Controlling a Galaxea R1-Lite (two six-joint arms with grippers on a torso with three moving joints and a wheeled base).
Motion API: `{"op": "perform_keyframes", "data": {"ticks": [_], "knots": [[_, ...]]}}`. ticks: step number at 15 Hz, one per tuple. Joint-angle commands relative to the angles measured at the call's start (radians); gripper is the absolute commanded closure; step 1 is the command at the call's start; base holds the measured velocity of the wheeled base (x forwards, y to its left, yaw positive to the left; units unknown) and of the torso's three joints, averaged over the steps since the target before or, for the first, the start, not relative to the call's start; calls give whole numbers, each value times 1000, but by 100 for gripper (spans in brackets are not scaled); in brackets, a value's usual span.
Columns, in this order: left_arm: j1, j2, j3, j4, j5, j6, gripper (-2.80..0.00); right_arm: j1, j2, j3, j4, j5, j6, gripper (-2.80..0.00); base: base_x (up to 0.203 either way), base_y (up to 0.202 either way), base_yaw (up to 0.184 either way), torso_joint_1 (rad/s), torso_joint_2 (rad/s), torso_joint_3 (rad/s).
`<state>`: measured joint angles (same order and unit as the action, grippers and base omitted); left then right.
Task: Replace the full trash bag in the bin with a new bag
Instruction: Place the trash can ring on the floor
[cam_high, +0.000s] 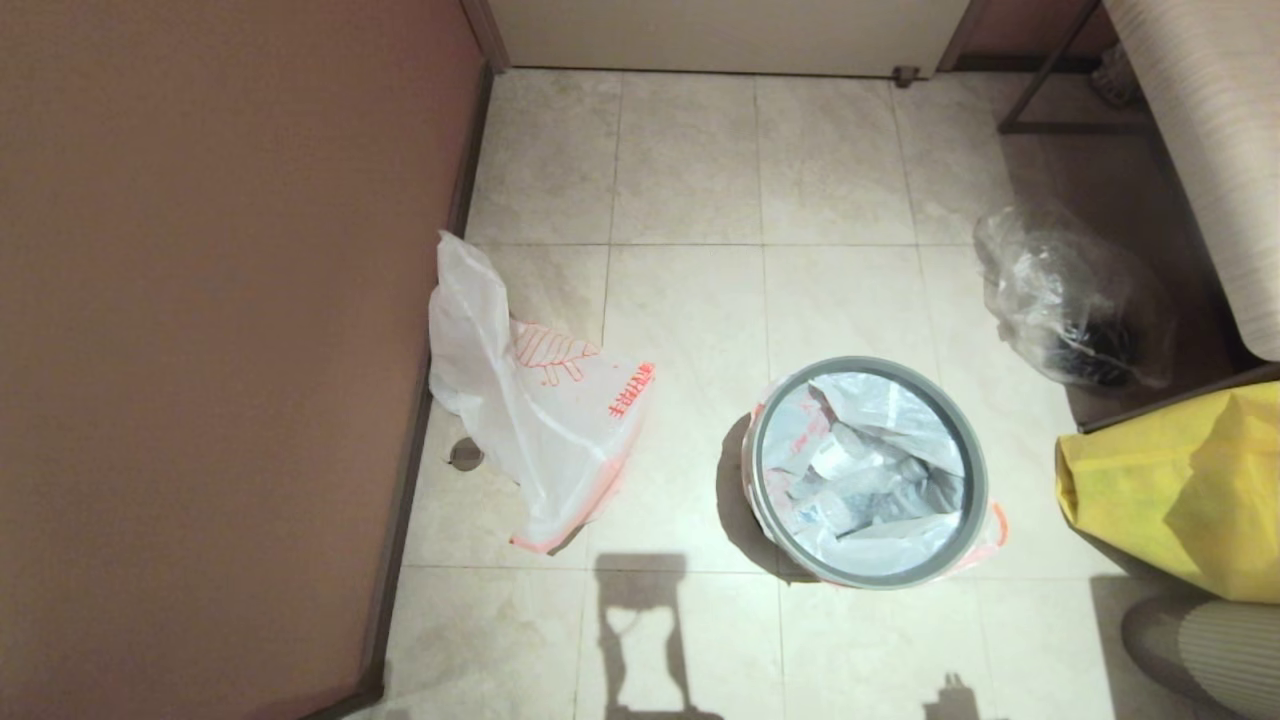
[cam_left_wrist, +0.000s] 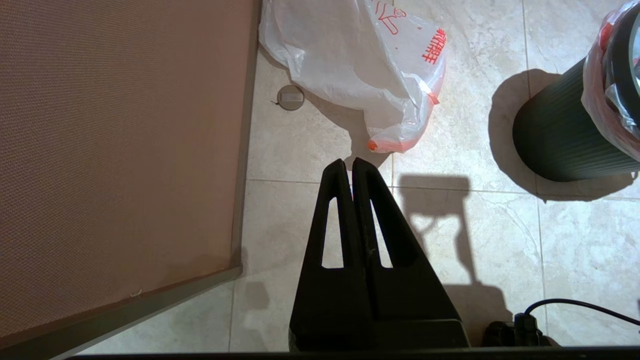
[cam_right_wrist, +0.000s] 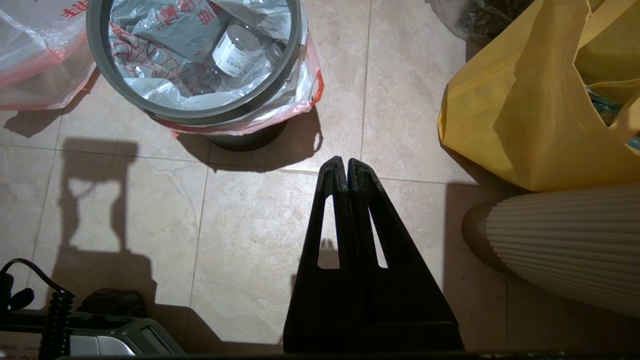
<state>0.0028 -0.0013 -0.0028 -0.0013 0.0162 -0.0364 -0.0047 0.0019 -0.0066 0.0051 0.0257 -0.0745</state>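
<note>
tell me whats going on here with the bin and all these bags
Nothing is being handled yet. The bin stands on the tiled floor with the full trash bag still inside, its edge hanging out from under the grey rim ring. The new bag lies limp on the floor by the wall, to the bin's left. The left gripper and right gripper are both shut and empty, above bare floor, short of either bag.

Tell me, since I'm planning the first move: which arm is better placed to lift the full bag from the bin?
Probably the right. The right gripper, shut, hangs near the bin holding the full trash bag. The left gripper, also shut, hangs by the new bag.
</note>
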Motion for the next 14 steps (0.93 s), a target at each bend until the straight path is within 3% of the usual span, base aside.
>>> {"op": "perform_keyframes", "data": {"ticks": [1, 14], "knots": [[0, 1, 0, 0, 1, 0, 0, 0, 0, 0, 0, 0, -1, 0, 0, 0, 0, 0, 0, 0], [0, 1, 0, 0, 1, 0, 0, 6, 0, 0, 3, -1, 2, 0, 0, 0, 0, 0, 0, 0]]}}
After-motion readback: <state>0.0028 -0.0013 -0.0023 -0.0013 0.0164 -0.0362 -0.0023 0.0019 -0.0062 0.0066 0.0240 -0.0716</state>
